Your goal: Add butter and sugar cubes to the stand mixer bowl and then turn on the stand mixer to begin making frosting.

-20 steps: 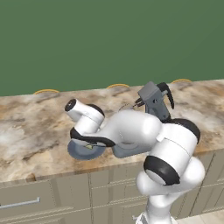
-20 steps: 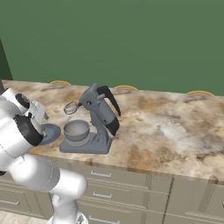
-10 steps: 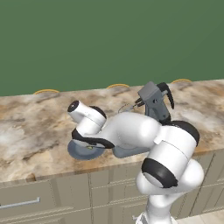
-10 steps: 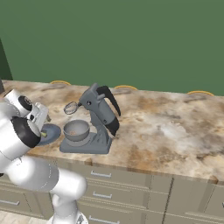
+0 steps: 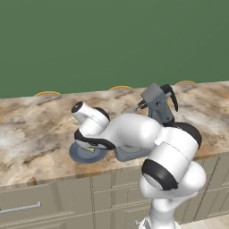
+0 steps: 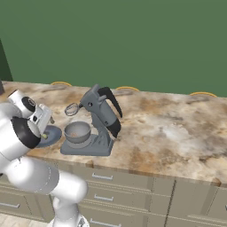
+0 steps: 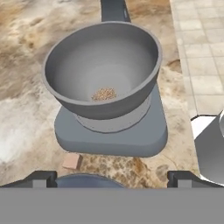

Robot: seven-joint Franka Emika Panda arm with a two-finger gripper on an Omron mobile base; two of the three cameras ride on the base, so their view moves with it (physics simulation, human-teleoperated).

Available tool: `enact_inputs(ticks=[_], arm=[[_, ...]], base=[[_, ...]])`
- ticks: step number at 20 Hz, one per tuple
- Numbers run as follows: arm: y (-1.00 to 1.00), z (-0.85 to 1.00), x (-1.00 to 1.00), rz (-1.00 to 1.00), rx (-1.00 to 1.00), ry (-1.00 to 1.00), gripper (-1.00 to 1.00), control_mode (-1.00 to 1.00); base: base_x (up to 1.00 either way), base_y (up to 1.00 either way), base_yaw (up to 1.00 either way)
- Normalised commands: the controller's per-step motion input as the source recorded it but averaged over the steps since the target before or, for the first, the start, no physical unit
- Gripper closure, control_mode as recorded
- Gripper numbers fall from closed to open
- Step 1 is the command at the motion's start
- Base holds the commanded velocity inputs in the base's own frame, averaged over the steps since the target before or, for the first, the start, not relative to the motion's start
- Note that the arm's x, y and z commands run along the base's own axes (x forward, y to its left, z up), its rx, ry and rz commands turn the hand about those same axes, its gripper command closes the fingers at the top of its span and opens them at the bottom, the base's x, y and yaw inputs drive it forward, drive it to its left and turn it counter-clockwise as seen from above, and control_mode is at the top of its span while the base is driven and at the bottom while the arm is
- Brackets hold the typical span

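Note:
In the hand view the stand mixer bowl [image 7: 103,65], deep and silvery-grey, sits on the mixer's flat base [image 7: 131,135] with a small brown speckled lump [image 7: 104,94] on its bottom. A brown sugar cube [image 7: 72,161] lies on the counter just in front of the base. My gripper [image 7: 111,180] is open with nothing between its fingertips [image 7: 41,178], over the rim of the blue-grey plate [image 7: 85,179]. The stand mixer [image 6: 102,111] has its head tilted up and its whisk raised above the bowl [image 6: 77,131]. A sliver of yellow butter [image 5: 91,150] lies on the plate [image 5: 80,154] under my hand.
The marble counter [image 6: 168,128] stretches wide to the right of the mixer. Its front edge [image 5: 44,179] runs above grey drawers. My own forearm [image 5: 129,129] lies across the counter on the side of the plate away from the mixer [image 5: 159,105].
My hand has drifted slightly toward the mixer above the plate. The jaws have stayed open, and the mixer, bowl and plate have not moved.

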Motion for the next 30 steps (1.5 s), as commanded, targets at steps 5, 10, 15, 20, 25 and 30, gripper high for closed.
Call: enact_inputs(ticks=[5, 10, 15, 20, 25, 30], arm=[[0.00, -0.15, 0.05, -0.07, 0.00, 0.00, -1.00, -1.00], [-0.02, -0.19, 0.11, -0.05, 0.00, 0.00, -1.00, -1.00], [0.00, -0.17, 0.11, -0.03, 0.00, 0.00, -1.00, -1.00], [0.00, -0.18, 0.12, -0.02, 0.00, 0.00, -1.00, -1.00], [0.00, -0.18, 0.15, -0.03, 0.00, 0.00, -1.00, -1.00], [0.00, -0.21, 0.08, -0.03, 0.00, 0.00, -1.00, -1.00]], base=[[0.00, 0.00, 0.00], [0.00, 0.00, 0.00], [0.00, 0.00, 0.00], [0.00, 0.00, 0.00], [0.00, 0.00, 0.00], [0.00, 0.00, 0.00]])
